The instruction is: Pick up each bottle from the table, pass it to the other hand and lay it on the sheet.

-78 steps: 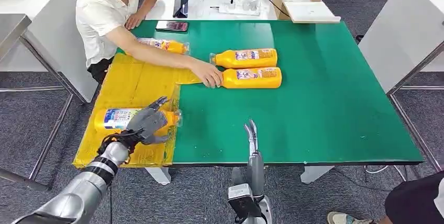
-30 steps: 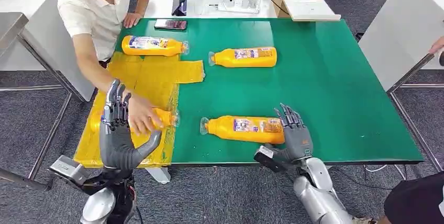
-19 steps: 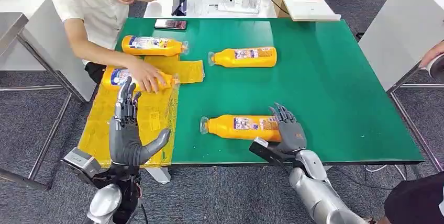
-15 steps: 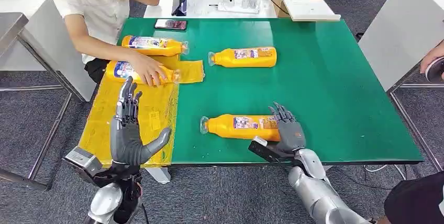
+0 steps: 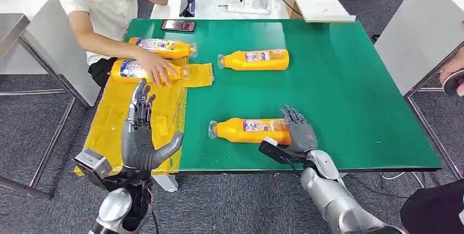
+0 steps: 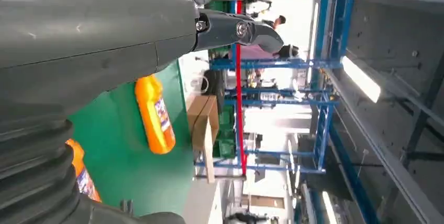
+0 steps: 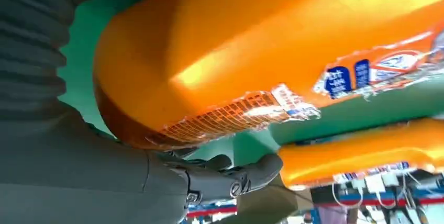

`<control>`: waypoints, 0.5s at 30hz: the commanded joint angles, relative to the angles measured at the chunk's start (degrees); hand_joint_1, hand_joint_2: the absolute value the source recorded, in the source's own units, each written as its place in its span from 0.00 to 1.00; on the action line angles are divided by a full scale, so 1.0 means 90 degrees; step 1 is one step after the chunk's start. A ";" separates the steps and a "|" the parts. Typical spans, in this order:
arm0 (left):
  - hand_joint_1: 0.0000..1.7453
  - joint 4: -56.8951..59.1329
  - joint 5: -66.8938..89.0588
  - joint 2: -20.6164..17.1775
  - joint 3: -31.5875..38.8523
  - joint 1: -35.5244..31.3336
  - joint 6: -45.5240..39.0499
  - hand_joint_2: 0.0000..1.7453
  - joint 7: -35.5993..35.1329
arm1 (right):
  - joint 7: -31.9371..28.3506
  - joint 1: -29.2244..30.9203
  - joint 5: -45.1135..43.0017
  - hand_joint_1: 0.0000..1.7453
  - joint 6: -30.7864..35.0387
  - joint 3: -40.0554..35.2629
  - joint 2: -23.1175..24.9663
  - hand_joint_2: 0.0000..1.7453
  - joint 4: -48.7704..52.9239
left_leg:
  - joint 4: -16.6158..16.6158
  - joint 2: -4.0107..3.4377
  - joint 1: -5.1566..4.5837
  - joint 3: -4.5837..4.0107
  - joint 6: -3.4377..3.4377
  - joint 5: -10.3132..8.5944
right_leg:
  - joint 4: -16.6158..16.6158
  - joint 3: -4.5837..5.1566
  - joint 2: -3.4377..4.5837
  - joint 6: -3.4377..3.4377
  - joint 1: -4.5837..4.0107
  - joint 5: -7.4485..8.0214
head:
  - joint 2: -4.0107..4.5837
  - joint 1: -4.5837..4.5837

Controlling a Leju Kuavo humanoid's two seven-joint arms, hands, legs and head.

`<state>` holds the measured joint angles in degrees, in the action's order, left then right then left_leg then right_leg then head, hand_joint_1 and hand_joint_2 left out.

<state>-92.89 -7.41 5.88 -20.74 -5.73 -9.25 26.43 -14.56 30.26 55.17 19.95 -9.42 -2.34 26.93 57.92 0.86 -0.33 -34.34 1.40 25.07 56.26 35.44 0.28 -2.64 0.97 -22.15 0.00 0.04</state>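
Orange bottle (image 5: 249, 130) against right hand (image 5: 298, 135)

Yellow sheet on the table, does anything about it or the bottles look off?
The yellow sheet is crumpled, and a flap pokes out onto the green table. A person's hand rests on one bottle at the sheet's far end. The near bottle, off the sheet, has the right hand at its base.

green table (image 5: 350, 86), yellow sheet (image 5: 158, 113), bottles (image 5: 257, 59), phone (image 5: 179, 25)
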 commanded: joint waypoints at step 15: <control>0.00 0.0810 -0.0985 -0.0037 -0.0243 -0.0574 0.0957 1.00 -0.0628 | 0.1222 0.0528 0.0300 1.00 -0.2211 -0.0680 -0.0258 1.00 -0.1218 | -0.0009 -0.0033 0.0008 0.0114 -0.0011 0.0016 | -0.0020 -0.0097 0.0022 0.0012 -0.0011 -0.0004 | 0.0000 0.0002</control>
<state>-89.88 -16.24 6.10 -21.97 -8.41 -0.50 21.22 -4.55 36.47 57.59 2.84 -12.96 -3.67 22.18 57.90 0.34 -0.34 -33.38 1.38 25.24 56.19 34.69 0.76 -2.61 0.95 -22.16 0.00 0.06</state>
